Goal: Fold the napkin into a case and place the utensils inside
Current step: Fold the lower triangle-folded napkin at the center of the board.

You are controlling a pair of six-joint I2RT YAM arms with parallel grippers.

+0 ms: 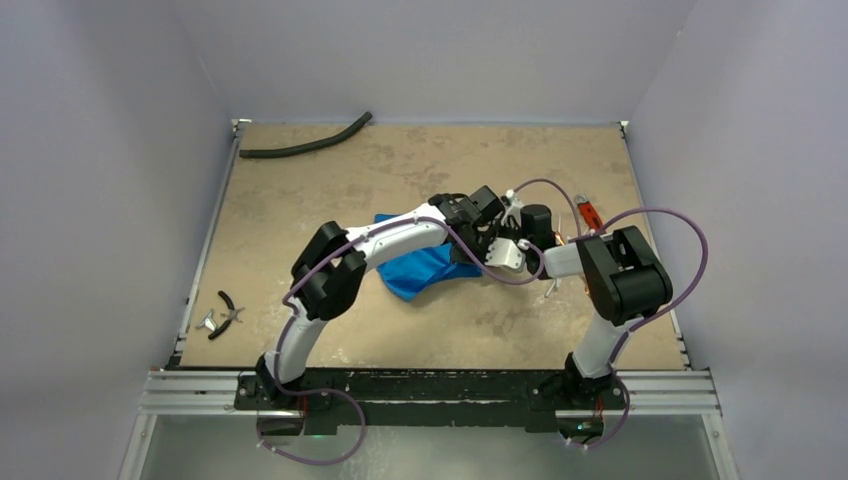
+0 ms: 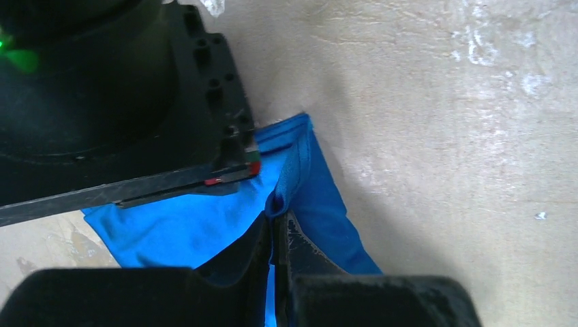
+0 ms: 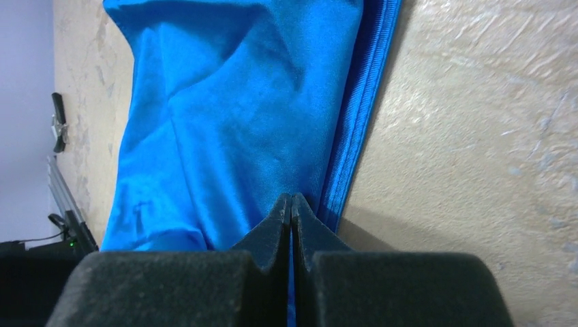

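The bright blue napkin (image 1: 420, 268) lies bunched on the table between the two arms. My left gripper (image 1: 478, 232) is shut on a folded hem of it (image 2: 290, 174), its fingertips (image 2: 300, 238) pinching the cloth. My right gripper (image 1: 478, 258) is shut on the napkin's right edge (image 3: 232, 116), beside the ribbed hem. The right arm's black body (image 2: 102, 102) hangs over the cloth in the left wrist view. A slim silvery utensil (image 1: 552, 288) pokes out beneath the right forearm; the other utensils are hidden by the arms.
A black curved hose (image 1: 305, 140) lies at the far left edge. Black pliers (image 1: 228, 315) lie near the left front edge. A red-handled wrench (image 1: 587, 213) lies behind the right arm. Walls enclose the table on three sides.
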